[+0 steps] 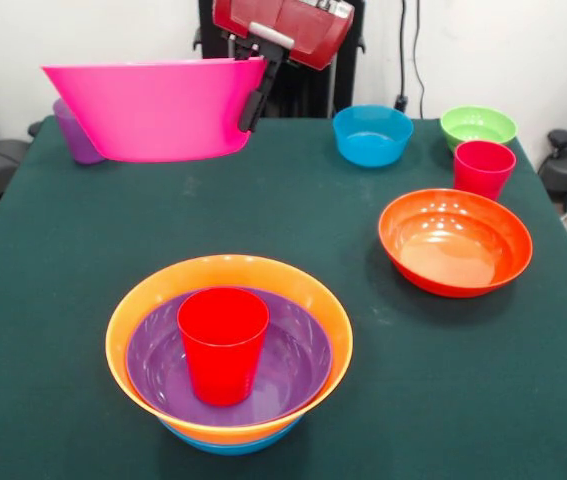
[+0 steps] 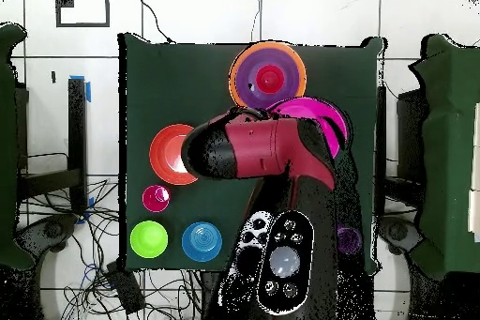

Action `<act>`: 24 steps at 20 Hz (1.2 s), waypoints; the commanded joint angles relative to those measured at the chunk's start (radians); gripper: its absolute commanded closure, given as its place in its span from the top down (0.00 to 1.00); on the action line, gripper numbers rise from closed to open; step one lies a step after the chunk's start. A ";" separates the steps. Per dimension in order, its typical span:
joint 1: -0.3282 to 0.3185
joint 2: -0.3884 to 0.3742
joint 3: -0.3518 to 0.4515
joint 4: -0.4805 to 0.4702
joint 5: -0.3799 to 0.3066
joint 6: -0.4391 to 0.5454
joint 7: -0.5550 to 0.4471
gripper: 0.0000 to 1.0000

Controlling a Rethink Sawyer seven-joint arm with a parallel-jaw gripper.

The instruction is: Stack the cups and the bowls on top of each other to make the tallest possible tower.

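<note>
My gripper (image 1: 254,100) is shut on the right rim of the large pink bowl (image 1: 153,110) and holds it tilted in the air above the table's left half. In the overhead view the pink bowl (image 2: 317,110) is partly hidden under my arm. The tower (image 1: 228,360) stands at the front: a blue bowl (image 1: 228,446) at the bottom, an orange bowl (image 1: 133,310) in it, a purple bowl (image 1: 293,365) in that, and a red cup (image 1: 223,340) upright in the middle. It also shows in the overhead view (image 2: 267,76).
On the green table (image 1: 263,200) stand a red-orange bowl (image 1: 455,240) at the right, a second red cup (image 1: 483,167) behind it, a green bowl (image 1: 478,125) and a blue bowl (image 1: 372,134) at the far side, and a purple cup (image 1: 75,135) behind the pink bowl.
</note>
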 commanded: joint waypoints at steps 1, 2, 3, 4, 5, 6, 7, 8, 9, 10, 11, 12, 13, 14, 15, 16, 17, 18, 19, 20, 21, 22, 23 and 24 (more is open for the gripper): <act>-0.029 0.054 0.058 -0.106 -0.056 0.104 -0.087 0.00; -0.034 0.066 0.070 -0.138 -0.052 0.129 -0.107 0.00; -0.035 0.077 0.076 -0.164 -0.051 0.145 -0.116 0.00; -0.035 0.086 0.077 -0.189 -0.049 0.163 -0.119 0.00; -0.038 0.097 0.085 -0.216 -0.043 0.186 -0.127 0.00; -0.041 0.114 0.096 -0.256 -0.041 0.213 -0.143 0.00; -0.041 0.132 0.102 -0.293 -0.044 0.235 -0.158 0.00; -0.041 0.146 0.109 -0.320 -0.047 0.254 -0.169 0.00; -0.041 0.161 0.115 -0.346 -0.049 0.272 -0.180 0.00; -0.041 0.172 0.121 -0.368 -0.048 0.289 -0.187 0.00; -0.042 0.186 0.129 -0.397 -0.047 0.308 -0.197 0.00; -0.043 0.201 0.136 -0.425 -0.046 0.328 -0.207 0.00; -0.043 0.216 0.142 -0.459 -0.049 0.351 -0.220 0.00; -0.043 0.232 0.147 -0.493 -0.051 0.375 -0.233 0.00; -0.043 0.247 0.153 -0.525 -0.048 0.395 -0.237 0.00; -0.042 0.265 0.155 -0.564 -0.050 0.418 -0.241 0.00; -0.041 0.281 0.157 -0.596 -0.051 0.433 -0.242 0.00; -0.041 0.296 0.159 -0.629 -0.052 0.449 -0.244 0.00; -0.039 0.316 0.162 -0.671 -0.056 0.472 -0.256 0.00; -0.038 0.336 0.165 -0.713 -0.061 0.494 -0.269 0.00; -0.035 0.358 0.168 -0.757 -0.066 0.521 -0.285 0.00; -0.031 0.379 0.171 -0.801 -0.072 0.547 -0.301 0.00; -0.027 0.397 0.171 -0.836 -0.073 0.567 -0.305 0.00; -0.023 0.415 0.171 -0.870 -0.075 0.587 -0.309 0.00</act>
